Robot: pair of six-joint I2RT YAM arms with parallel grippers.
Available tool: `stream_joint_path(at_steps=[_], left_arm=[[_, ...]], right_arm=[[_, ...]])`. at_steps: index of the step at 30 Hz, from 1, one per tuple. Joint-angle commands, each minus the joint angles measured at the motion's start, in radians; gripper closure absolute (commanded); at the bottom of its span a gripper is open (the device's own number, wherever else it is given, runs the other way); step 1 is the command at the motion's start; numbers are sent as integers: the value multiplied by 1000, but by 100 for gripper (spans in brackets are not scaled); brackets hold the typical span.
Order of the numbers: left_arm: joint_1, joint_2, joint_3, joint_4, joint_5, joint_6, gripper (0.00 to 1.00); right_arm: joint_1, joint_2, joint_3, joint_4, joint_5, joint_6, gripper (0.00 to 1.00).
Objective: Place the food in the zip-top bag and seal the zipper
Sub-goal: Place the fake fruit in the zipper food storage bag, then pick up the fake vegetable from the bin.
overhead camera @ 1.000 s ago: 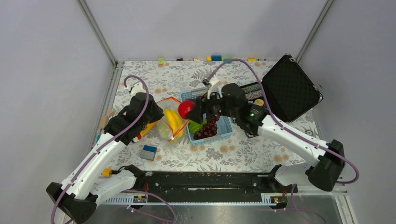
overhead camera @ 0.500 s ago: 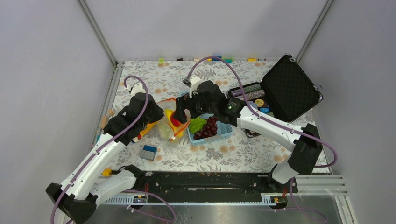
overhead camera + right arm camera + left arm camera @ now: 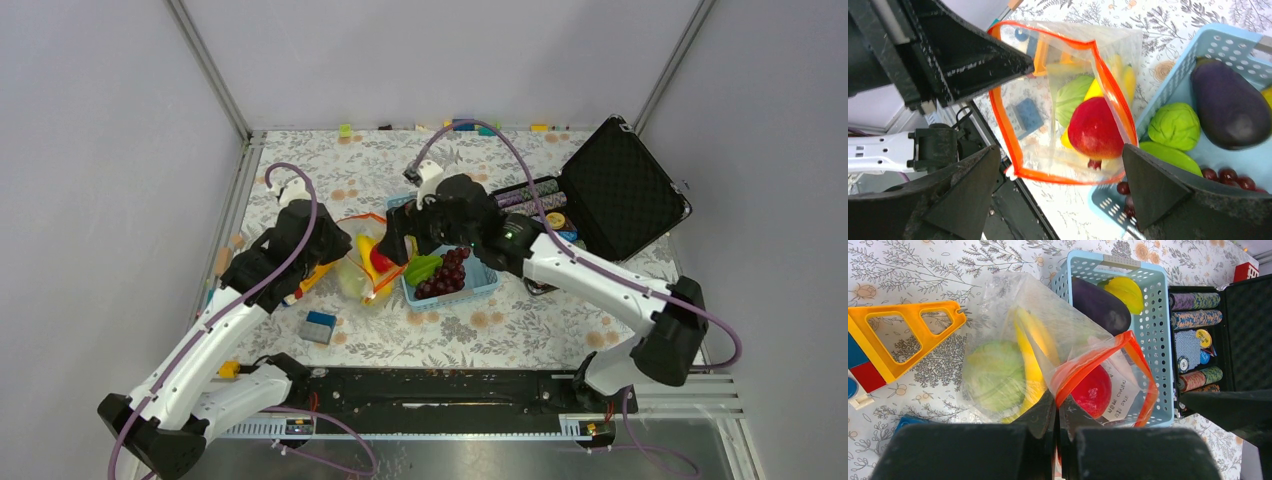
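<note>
You are working over a table (image 3: pixel 520 325) spread with a grey floral cloth and closed in by plain grey walls. Your left gripper (image 3: pixel 1057 407) is clenched on the orange-red zipper strip (image 3: pixel 1098 347) of the clear crinkly zip-top bag (image 3: pixel 998 310), its two fingertips pressed together on the near lip, and the strip gapes in a loop just beyond them. Through the plastic ahead of those fingertips you can see the pale green cabbage-like head (image 3: pixel 993 375) to the left, the yellow plastic banana (image 3: pixel 1030 355) in the middle and the red plastic pomegranate (image 3: pixel 1092 390) to the right, just under the strip. Your right gripper (image 3: pixel 1060 170) hangs over the bag's mouth with its fingers spread wide and nothing in them. In its wrist view the pomegranate lies inside the orange-red rim, between the two fingers and apart from both. Just to the right of that gripper, beside the bag, sits the light-blue perforated plastic basket (image 3: pixel 1220 42). It holds a dark purple toy eggplant (image 3: pixel 1228 107), a round green head (image 3: pixel 1175 125), a flat green piece (image 3: pixel 1168 156) and dark red grapes (image 3: pixel 1220 175), with a yellow piece (image 3: pixel 1124 292) at its far end. Farther to the right stands an open black case (image 3: pixel 625 190) with rows of striped poker chips (image 3: pixel 1195 320). To the left of your left gripper a yellow plastic triangle frame (image 3: pixel 915 322) lies flat on the cloth, and a small blue block (image 3: pixel 320 325) lies nearer that arm's base.
</note>
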Motion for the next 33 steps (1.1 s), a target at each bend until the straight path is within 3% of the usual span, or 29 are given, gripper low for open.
stream_joint_path(at_steps=[1,6,11,15,21,28,33], left_arm=[[3,-30,-3,49,1,-1,100],[3,-30,4,49,-7,-2,100],[5,-30,52,51,-12,-16,100],[3,-18,106,97,68,-19,100],[3,-16,99,179,209,-27,100],[4,-15,55,99,97,-66,100],[4,2,31,4,1,-78,100]], right_arm=[[0,-125,-69,23,59,7,0],[-18,-202,-168,-14,275,44,0],[-62,-200,-247,-20,304,107,0],[-116,-158,-269,-19,267,192,0],[-140,-108,-265,-20,252,107,0],[-194,-6,-201,-19,206,-30,0],[-272,155,-36,-82,71,-42,3]])
